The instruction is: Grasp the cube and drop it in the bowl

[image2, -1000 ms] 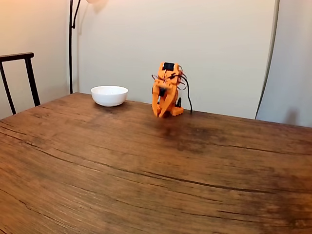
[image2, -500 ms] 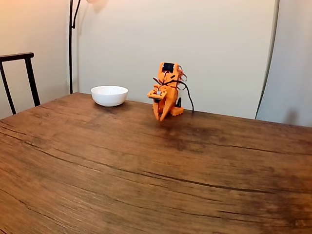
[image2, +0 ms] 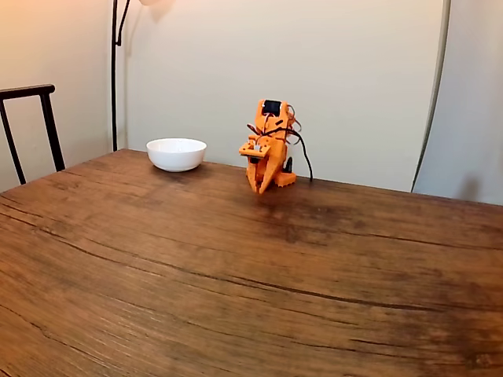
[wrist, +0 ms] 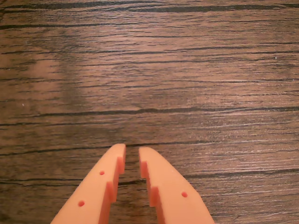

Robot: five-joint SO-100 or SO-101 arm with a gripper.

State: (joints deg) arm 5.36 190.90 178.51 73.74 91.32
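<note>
Orange gripper (wrist: pixel 132 150) enters the wrist view from the bottom centre, fingers nearly together with a thin gap and nothing between them, pointing at bare wood table (wrist: pixel 187 70). In the fixed view the folded arm (image2: pixel 268 147) sits centre frame by the far table edge; white bowl (image2: pixel 176 153) stands well apart to its left. No cube found on the table; the bowl's inside is hidden by its rim, so the cube may lie there or out of frame. Best confirm where it is before committing any reach.
</note>
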